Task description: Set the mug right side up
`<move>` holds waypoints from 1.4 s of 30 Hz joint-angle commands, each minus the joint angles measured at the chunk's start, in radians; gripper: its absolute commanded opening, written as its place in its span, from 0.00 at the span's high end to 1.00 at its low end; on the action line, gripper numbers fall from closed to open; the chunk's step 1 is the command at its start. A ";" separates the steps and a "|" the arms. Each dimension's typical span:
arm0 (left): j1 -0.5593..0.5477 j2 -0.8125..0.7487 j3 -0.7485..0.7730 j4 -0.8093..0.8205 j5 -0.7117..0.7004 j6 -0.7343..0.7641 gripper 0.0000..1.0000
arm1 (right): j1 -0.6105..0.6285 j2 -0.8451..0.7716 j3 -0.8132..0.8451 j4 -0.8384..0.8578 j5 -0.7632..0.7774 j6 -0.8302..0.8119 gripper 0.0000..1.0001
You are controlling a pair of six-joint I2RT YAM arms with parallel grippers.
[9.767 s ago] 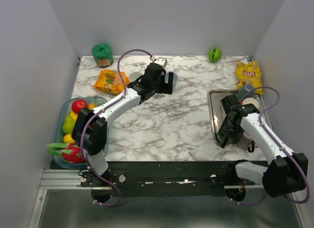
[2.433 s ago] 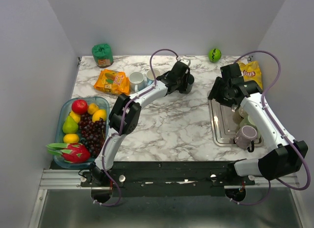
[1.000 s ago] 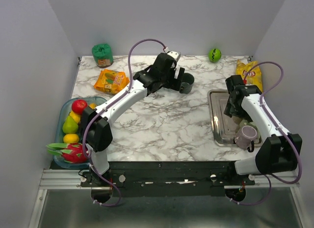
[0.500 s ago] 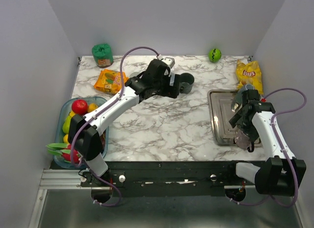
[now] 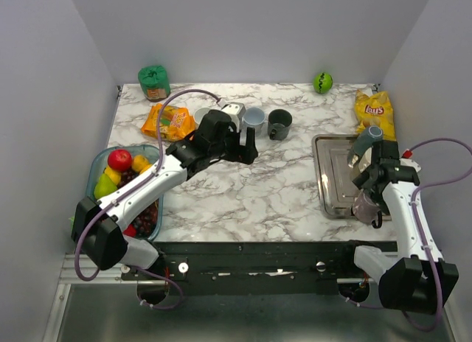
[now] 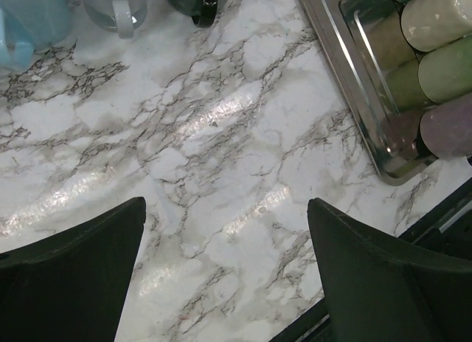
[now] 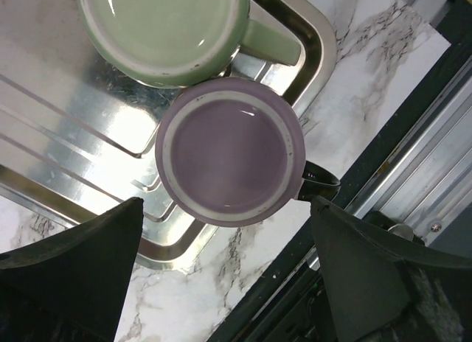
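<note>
1. Purple mug [image 7: 230, 152] sits in the near corner of the metal tray [image 7: 81, 113], on the right side of the marble table [image 5: 273, 180]. The flat round face turned to the wrist camera looks like its base, so it seems to stand mouth down. Its dark handle points toward the table's near edge.
2. A pale green mug [image 7: 164, 29] stands just beside it, farther back in the tray, and shows the same kind of flat face.
3. The right gripper [image 7: 225, 202] hangs directly over the purple mug with its fingers spread wide to either side, gripping nothing.
4. The left gripper [image 6: 225, 202] is spread just as wide over bare marble mid-table, with nothing between its fingers.
5. Beyond it, a light blue mug [image 5: 254, 119] and a dark grey mug [image 5: 279, 123] stand side by side, mouths up.
6. Farther out are a yellow chip bag [image 5: 374, 110] behind the tray, a green ball [image 5: 322, 82] at the back wall, an orange snack bag [image 5: 168, 121] and a fruit bowl [image 5: 99, 161] at the left edge.
</note>
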 commanded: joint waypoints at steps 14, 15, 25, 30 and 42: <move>0.003 -0.224 -0.227 0.152 0.026 -0.022 0.01 | -0.101 -0.176 -0.082 0.160 -0.077 -0.154 0.00; 0.001 -0.233 -0.236 0.154 0.026 -0.020 0.01 | -0.117 -0.178 -0.080 0.160 -0.097 -0.154 0.00; 0.001 -0.275 -0.284 0.177 0.032 -0.012 0.01 | -0.191 -0.183 -0.125 0.217 -0.200 -0.154 0.00; 0.003 -0.287 -0.287 0.174 0.022 0.003 0.01 | -0.206 -0.170 -0.163 0.257 -0.255 -0.136 0.00; 0.003 -0.321 -0.322 0.180 -0.005 0.014 0.01 | -0.210 -0.172 -0.238 0.363 -0.473 -0.079 0.00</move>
